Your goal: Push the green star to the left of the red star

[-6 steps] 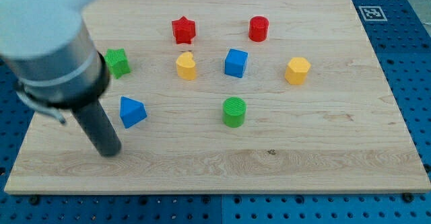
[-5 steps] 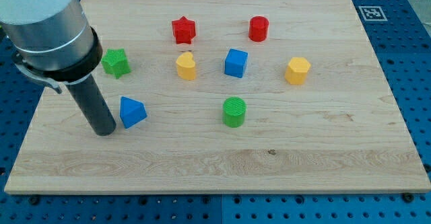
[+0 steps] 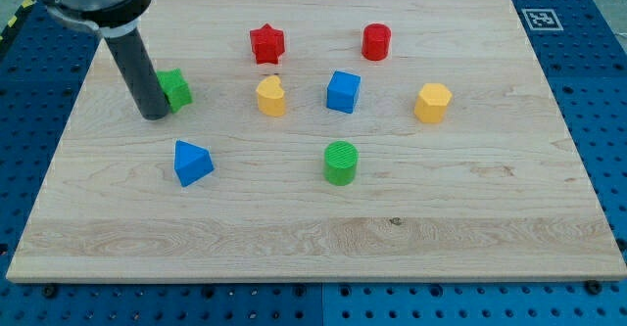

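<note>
The green star [image 3: 175, 88] lies on the wooden board at the view's left. The red star [image 3: 265, 44] lies near the view's top, up and to the right of the green star. My tip [image 3: 154, 114] rests on the board against the green star's lower left side, and the rod hides part of that side.
A blue triangular block [image 3: 191, 162] lies below the green star. A yellow block [image 3: 271, 97], a blue cube [image 3: 343, 91], a yellow hexagon [image 3: 432, 102], a red cylinder [image 3: 376, 42] and a green cylinder [image 3: 341, 162] lie to the right. The board's left edge [image 3: 69, 130] is near.
My tip has moved from beside the blue triangular block toward the view's top, up to the green star's left side. The blocks stay about where they were.
</note>
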You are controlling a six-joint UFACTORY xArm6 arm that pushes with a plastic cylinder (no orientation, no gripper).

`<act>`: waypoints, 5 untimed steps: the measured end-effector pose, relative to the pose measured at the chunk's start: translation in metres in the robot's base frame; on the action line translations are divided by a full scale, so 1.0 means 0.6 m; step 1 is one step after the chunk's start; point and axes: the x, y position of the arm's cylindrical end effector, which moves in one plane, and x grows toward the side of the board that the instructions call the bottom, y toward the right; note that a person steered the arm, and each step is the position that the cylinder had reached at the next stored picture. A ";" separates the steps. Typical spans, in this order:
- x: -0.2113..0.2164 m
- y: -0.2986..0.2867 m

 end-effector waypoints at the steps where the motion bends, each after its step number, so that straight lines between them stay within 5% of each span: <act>1: -0.011 0.000; 5: -0.024 0.064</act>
